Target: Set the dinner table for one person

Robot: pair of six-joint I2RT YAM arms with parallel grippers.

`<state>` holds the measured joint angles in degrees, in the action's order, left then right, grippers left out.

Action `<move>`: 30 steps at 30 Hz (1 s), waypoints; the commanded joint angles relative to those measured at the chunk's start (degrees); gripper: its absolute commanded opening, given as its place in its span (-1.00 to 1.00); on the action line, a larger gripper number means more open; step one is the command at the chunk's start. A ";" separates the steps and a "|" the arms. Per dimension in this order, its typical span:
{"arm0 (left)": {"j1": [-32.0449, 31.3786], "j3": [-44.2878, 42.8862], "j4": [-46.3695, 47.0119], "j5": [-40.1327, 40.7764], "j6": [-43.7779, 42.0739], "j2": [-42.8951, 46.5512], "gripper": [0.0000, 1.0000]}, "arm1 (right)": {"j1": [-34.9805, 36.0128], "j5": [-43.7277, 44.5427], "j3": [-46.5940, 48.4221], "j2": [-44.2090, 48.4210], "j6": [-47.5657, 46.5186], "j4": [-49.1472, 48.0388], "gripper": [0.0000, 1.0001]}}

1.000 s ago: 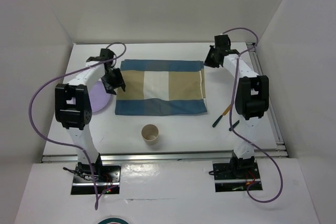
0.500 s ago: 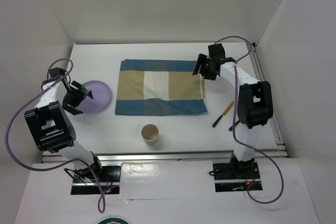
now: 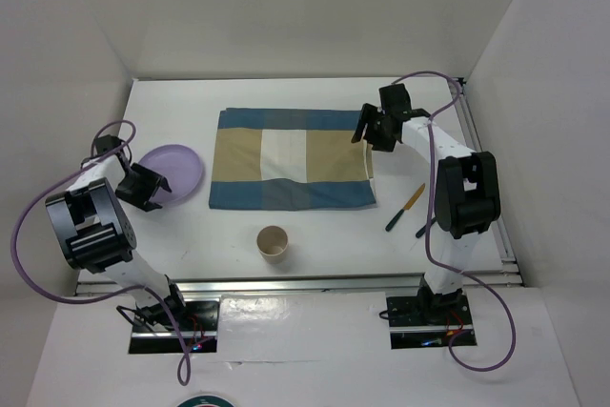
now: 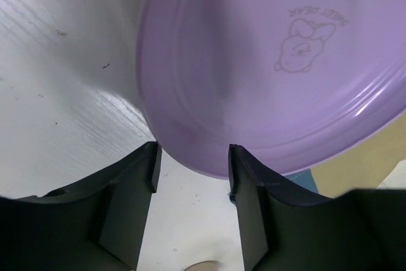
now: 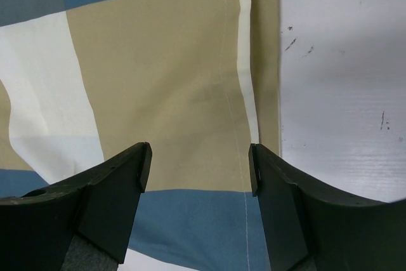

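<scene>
The left hand [image 4: 192, 157] stood open, its fingers [image 4: 130, 185] apart on either side of the near rim of the purple plate [image 4: 254, 61], at the left of the white worktop [image 3: 315, 235]. Whether they touched the rim could not be told. The right hand [image 5: 198, 157] hung wide open, holding nothing, over the right hem of the striped mat [image 5: 158, 80].

The left arm [image 3: 91, 226] folds outward at the left side. The left gripper [image 3: 151, 188] points inward, fingers spread apart. The right arm [image 3: 464, 188] reaches far forward. The right gripper [image 3: 370, 131] angles downward and inward, fingers spread apart.
</scene>
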<state>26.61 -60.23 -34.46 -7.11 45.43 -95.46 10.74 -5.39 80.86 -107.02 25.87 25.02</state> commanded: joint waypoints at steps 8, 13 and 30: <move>0.37 1.52 3.43 -0.80 -0.60 -1.05 -0.50 | -0.98 0.38 -0.26 3.14 0.06 0.03 0.48; 0.37 -0.06 3.43 -0.80 -1.13 0.27 -1.00 | -1.51 -0.15 -0.26 3.66 0.06 0.03 0.48; -21.65 -21.24 -0.79 -8.97 -7.72 1.08 -1.00 | -1.51 -1.29 -2.98 7.27 0.06 1.09 0.46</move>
<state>10.85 -78.24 -34.24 -12.36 40.10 -91.90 9.50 -6.24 79.35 -103.50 25.87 25.19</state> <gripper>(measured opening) 0.175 0.732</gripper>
